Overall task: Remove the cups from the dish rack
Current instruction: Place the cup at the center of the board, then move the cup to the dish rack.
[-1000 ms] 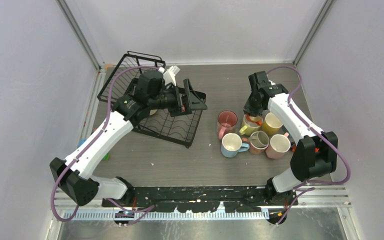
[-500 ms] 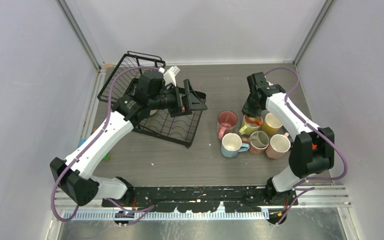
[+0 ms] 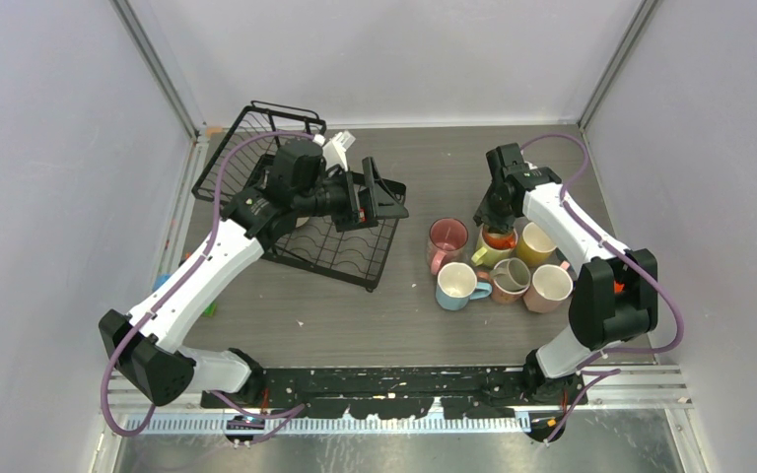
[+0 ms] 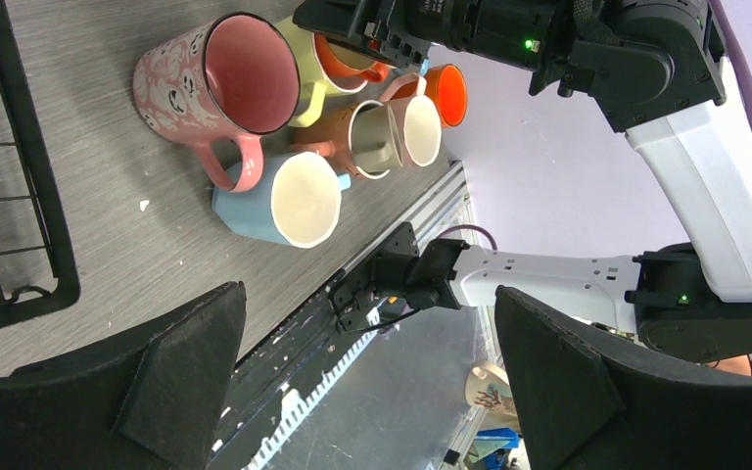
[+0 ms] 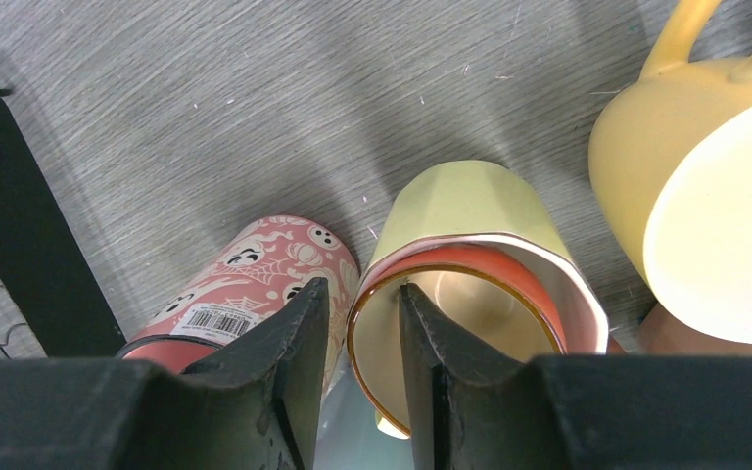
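Right wrist, claw (image 5: 362, 288) astride orange cup (image 5: 480, 259) rim, pink cup (image 5: 264, 259) beside

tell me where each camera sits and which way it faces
top external: above and behind, looking down on dish rack, cups, left arm, right arm.
left wrist: over the rack, facing the cups; open left gripper, right arm show.
right wrist: down on the orange cup; right gripper straddles its rim.
shared: pink cup, in all three.
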Robot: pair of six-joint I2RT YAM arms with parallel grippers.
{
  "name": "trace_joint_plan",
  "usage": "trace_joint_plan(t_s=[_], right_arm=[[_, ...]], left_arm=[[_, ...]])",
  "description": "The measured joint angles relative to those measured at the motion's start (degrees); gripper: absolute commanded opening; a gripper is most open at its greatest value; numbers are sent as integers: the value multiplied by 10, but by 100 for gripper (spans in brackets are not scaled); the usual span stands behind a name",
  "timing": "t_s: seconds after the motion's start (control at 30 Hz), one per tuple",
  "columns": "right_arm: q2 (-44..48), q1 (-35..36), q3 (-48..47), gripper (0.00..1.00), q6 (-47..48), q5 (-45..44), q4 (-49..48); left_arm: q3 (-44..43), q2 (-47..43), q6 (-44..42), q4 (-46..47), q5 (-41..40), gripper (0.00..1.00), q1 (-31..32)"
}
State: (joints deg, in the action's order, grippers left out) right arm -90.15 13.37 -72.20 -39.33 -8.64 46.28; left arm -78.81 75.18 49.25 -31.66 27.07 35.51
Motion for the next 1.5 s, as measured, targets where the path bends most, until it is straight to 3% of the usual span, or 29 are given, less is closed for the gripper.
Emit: trace_joint_plan(t_s=[1.5], right_arm=[[31, -1, -7, 46, 0, -17, 23]], left_arm=[[0, 3, -1, 0, 0, 100, 0]])
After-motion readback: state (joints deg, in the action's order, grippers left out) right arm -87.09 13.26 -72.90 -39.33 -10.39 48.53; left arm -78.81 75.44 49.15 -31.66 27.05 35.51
